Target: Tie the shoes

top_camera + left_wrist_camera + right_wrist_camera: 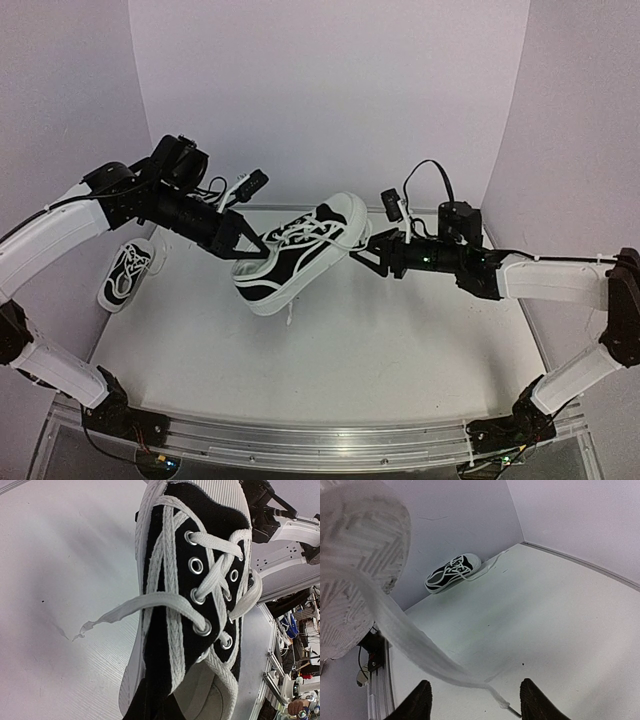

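Note:
One black-and-white shoe (296,252) hangs tilted above the table, toe up toward the back. My left gripper (250,244) is shut on its heel end. In the left wrist view this shoe (200,595) fills the frame, laces threaded but untied, and one loose lace end (107,616) trails off to the left. My right gripper (362,250) is at the toe side, open. Its dark fingertips (417,702) stand wide apart, and the other lace (420,647) runs down from the shoe's sole (360,545) between them, untouched. The second shoe (128,272) lies by the left wall.
White walls (330,90) close in the table at the back and on both sides. An aluminium rail (320,440) carrying both arm bases runs along the near edge. The second shoe (452,572) leans at the foot of the wall.

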You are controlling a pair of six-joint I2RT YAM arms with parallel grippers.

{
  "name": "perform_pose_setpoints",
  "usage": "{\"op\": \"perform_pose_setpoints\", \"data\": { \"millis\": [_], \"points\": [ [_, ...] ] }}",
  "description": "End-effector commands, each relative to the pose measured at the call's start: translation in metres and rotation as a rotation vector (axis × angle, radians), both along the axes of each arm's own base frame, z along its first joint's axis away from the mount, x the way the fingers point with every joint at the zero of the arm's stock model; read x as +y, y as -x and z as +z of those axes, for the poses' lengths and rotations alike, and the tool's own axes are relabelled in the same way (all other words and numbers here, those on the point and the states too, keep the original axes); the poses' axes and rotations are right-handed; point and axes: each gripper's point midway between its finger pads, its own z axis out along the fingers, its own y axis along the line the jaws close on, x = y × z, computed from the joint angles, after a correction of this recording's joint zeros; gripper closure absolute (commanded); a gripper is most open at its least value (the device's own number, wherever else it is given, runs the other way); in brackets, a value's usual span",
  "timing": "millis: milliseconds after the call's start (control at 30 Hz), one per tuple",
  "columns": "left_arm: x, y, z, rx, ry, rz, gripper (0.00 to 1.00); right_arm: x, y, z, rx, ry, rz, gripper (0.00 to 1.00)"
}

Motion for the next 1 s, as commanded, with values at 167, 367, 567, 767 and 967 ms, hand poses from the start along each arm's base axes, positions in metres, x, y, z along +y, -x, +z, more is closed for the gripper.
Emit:
{"op": "perform_pose_setpoints", "data": {
  "millis": [167,367,567,767,967],
  "points": [
    [0.001,0.004,0.033,-0.085,0.106,0.001,1.0,0.001,-0.004,0.028,-0.042,0.009,-0.025,0.89],
    [0.013,-0.018,0.021,-0.109,0.03,0.151,1.0,-0.019,-0.006,0.021,0.03,0.011,-0.145,1.0],
    [0.036,-0.049,0.0,-0.137,-0.095,0.357,1.0,-0.065,-0.003,0.024,0.066,-0.006,-0.366,1.0],
    [0.072,-0.072,0.0,-0.197,-0.211,0.574,1.0,-0.077,0.001,0.034,0.097,-0.042,-0.419,1.0],
    [0.101,-0.076,0.002,-0.22,-0.296,0.695,1.0,-0.069,-0.002,0.047,0.091,-0.068,-0.394,1.0]
  ]
}}
